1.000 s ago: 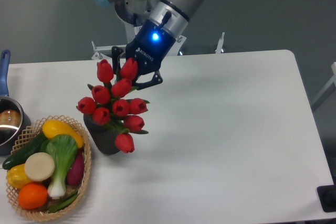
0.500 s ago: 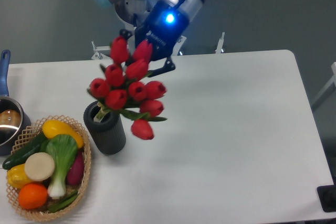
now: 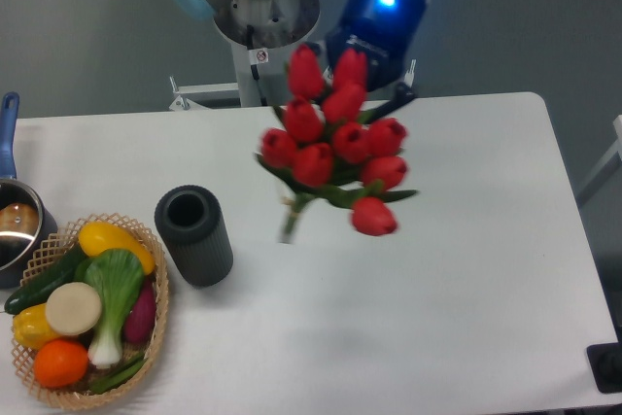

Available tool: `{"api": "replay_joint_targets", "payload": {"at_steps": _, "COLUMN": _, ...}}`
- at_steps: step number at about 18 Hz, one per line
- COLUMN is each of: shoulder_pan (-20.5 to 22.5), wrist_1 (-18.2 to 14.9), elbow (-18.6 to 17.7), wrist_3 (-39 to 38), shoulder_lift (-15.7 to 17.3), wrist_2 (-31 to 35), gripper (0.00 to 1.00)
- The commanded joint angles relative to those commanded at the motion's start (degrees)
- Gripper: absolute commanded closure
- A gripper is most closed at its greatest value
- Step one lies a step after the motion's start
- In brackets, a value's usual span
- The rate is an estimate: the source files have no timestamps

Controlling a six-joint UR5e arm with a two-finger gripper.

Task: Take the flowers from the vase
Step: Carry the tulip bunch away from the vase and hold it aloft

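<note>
The flowers (image 3: pixel 335 148), a bunch of red tulip buds with green stems and leaves, hang in the air above the middle of the table, tilted, with the stem ends pointing down-left. My gripper (image 3: pixel 364 94) is shut on the flowers from behind and above; the buds hide most of its fingers. The vase (image 3: pixel 193 235), a short dark grey ribbed cylinder, stands upright and empty at the left of the table, well apart from the flowers.
A wicker basket (image 3: pixel 154 332) with vegetables sits at the front left, touching or nearly touching the vase. A blue-handled pot (image 3: pixel 14 216) stands at the left edge. The arm's base (image 3: pixel 258 21) rises behind the table.
My gripper has lifted the flowers out of the vase and carried them up and to the right. The vase now stands empty.
</note>
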Motion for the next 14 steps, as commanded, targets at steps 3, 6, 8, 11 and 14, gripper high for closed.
{"api": "replay_joint_targets", "payload": {"at_steps": 3, "shoulder_pan": 0.0, "wrist_1": -0.5, "elbow": -2.0, "wrist_3": 3.9, "shoulder_lift": -0.5, "wrist_2": 11.2, "gripper": 1.00}}
{"api": "replay_joint_targets", "payload": {"at_steps": 6, "shoulder_pan": 0.0, "wrist_1": -3.3, "elbow": -1.6, "wrist_3": 10.9, "shoulder_lift": -2.3, "wrist_2": 19.7, "gripper": 1.00}}
{"api": "replay_joint_targets", "payload": {"at_steps": 8, "shoulder_pan": -0.3, "wrist_1": -8.5, "elbow": -0.7, "wrist_3": 14.7, "shoulder_lift": -3.2, "wrist_2": 26.8, "gripper": 1.00}}
{"api": "replay_joint_targets", "payload": {"at_steps": 11, "shoulder_pan": -0.3, "wrist_1": -11.6, "elbow": 1.1, "wrist_3": 20.6, "shoulder_lift": -6.1, "wrist_2": 31.9, "gripper": 1.00}}
{"api": "replay_joint_targets", "payload": {"at_steps": 14, "shoulder_pan": -0.2, "wrist_1": -15.1, "elbow": 3.6, "wrist_3": 20.8, "shoulder_lift": -7.8, "wrist_2": 33.8, "gripper": 1.00}}
